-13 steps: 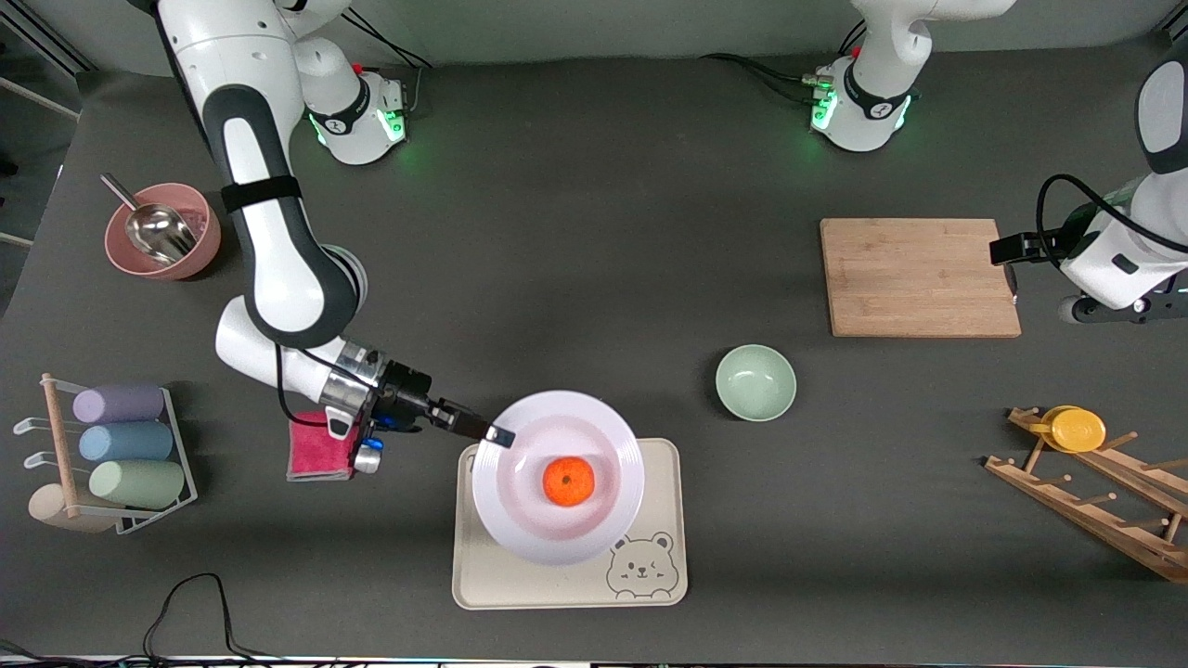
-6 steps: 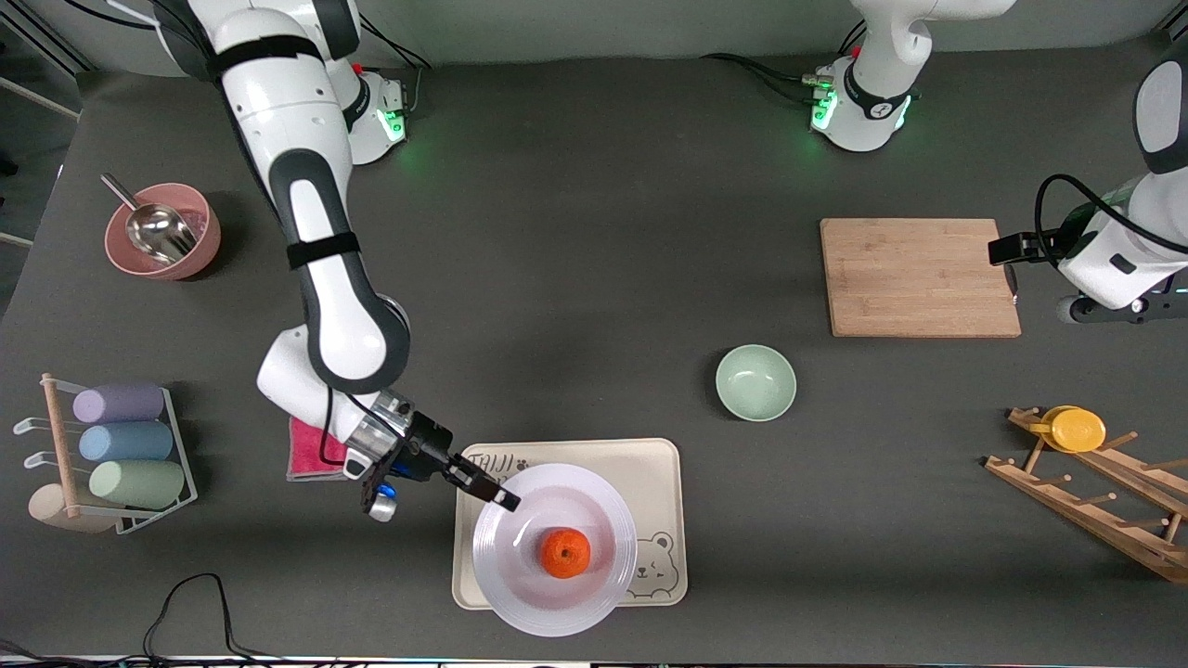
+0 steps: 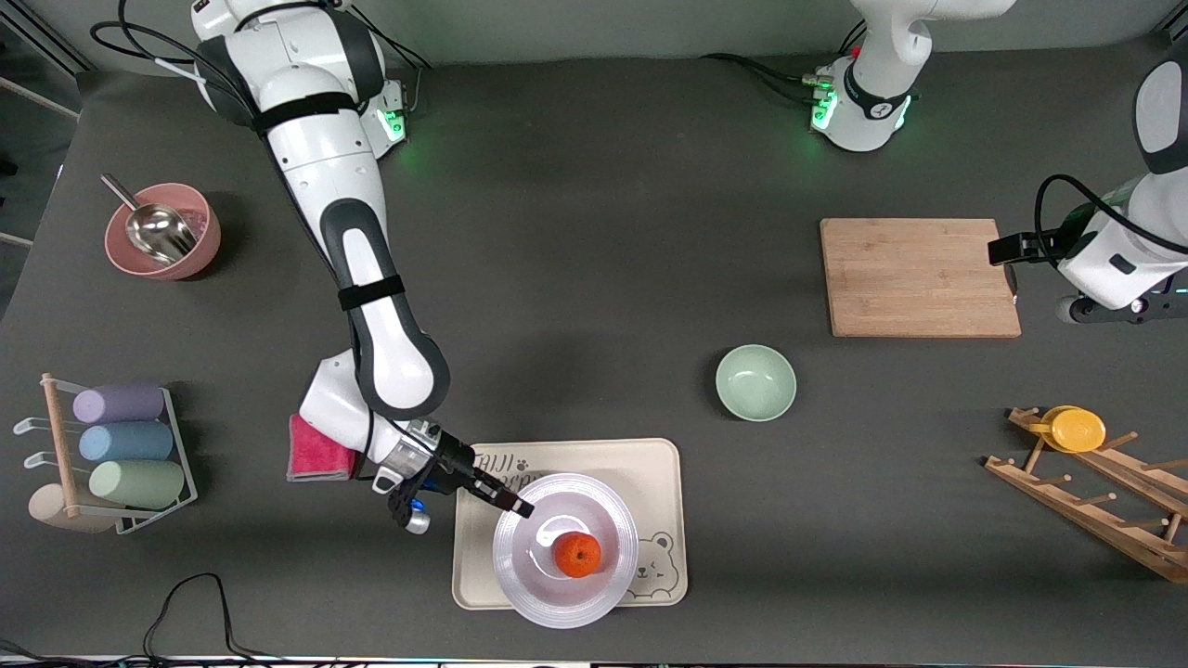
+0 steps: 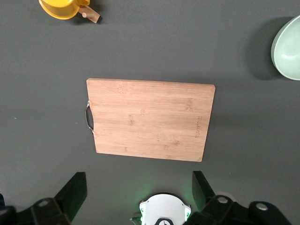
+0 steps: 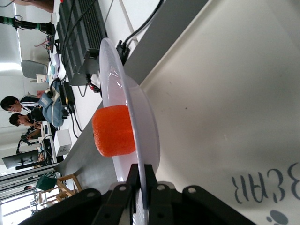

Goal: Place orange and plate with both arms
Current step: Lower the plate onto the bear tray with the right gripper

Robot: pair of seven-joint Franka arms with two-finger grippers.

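Right gripper (image 3: pixel 518 507) clamping rim of plate (image 3: pixel 594 584), fingers (image 5: pixel 140 180) pinched tight on edge, holding plate over beige bear tray (image 3: pixel 659 464); whether plate is touching tray cannot be told. Orange (image 3: pixel 577 555) sitting in plate's centre. Left gripper (image 4: pixel 139 190) waiting with jaws spread wide, gripping nothing, hanging over table beside wooden cutting board (image 3: pixel 919 276). Pale green bowl (image 3: pixel 755 382) standing between tray and board.
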